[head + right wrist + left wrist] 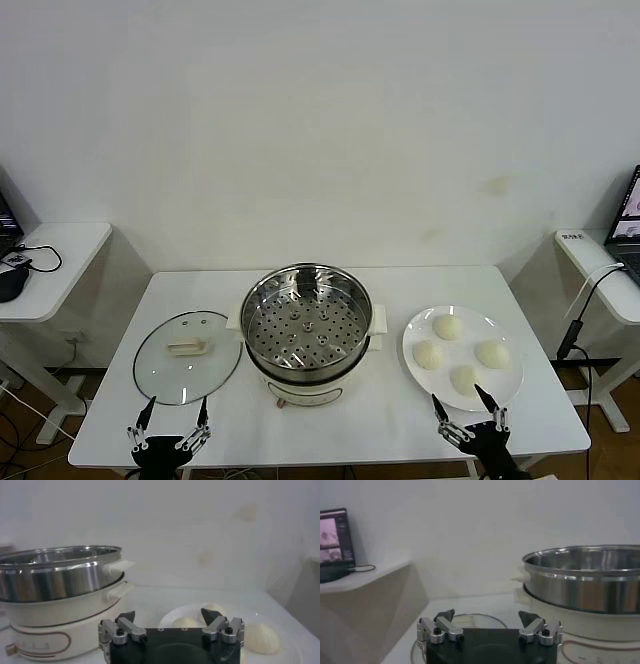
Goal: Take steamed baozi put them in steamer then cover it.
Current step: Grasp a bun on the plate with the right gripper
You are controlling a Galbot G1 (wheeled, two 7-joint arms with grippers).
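On the far left we see a side table [60, 240] with a black cable and a dark object cut off by the frame edge; the left wrist view shows a lit laptop [332, 542] on a side shelf. Moving in, the left gripper [175, 408] hovers at the near edge of the white table [330, 420], jaws spread wide and holding nothing, its body mostly cut off below the frame. Just beyond it the glass lid [187, 355] lies flat on the table, beside the pot; in the left wrist view the gripper hides most of it. In the centre stands the steamer [307, 320], a shiny perforated basket on the white pot [305, 385], with no buns in it; the wrist views show only its outer wall and part of its inner wall. To its right, the four steamed baozi [460, 353] sit on the white plate [510, 385], apart from the steamer. The right gripper [466, 403] hovers over the plate's near rim, jaws spread and empty, partly covering the buns in the right wrist view. Far right, another laptop [628, 220] is cut off.
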